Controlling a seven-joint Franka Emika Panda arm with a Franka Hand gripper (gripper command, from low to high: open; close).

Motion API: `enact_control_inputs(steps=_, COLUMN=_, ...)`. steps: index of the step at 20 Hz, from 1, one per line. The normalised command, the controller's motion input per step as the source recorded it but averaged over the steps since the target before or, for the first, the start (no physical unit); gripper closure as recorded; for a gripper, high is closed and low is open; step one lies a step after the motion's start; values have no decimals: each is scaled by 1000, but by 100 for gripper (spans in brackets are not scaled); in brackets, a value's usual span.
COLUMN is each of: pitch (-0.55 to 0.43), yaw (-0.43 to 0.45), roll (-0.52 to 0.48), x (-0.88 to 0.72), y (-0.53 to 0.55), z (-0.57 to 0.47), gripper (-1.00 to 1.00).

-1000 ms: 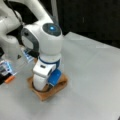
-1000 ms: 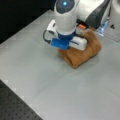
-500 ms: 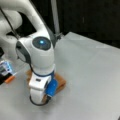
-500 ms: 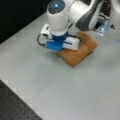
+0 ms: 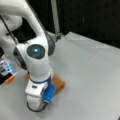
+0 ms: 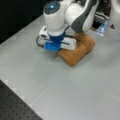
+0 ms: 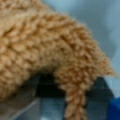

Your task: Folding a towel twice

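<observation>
I see the towel (image 6: 80, 50) lying on the table (image 6: 75, 90) as a compact folded pile, toward the top in a front view. My gripper (image 6: 56, 46) sits low at the towel's left edge there, touching it. In a front view the towel (image 5: 58, 83) lies behind and right of the arm's wrist. In the wrist view, the towel (image 7: 45, 47) fills the upper left, draped over the gripper parts below.

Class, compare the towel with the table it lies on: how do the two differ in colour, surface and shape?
The towel is orange-brown; the table is pale grey. The towel is looped and fuzzy in the wrist view; the table looks smooth. The towel sits bunched in a thick folded pad, while the table lies flat and far wider. The tool's tips do not show.
</observation>
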Motion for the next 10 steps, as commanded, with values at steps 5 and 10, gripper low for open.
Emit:
enact_control_inputs(steps=5, pitch=-22, yaw=-75, roll=93, x=-108, y=-127, z=-86, gripper=100)
enact_control_inputs(steps=10, pitch=-24, yaw=-164, roll=58, x=-193, y=16, z=-121, gripper=100)
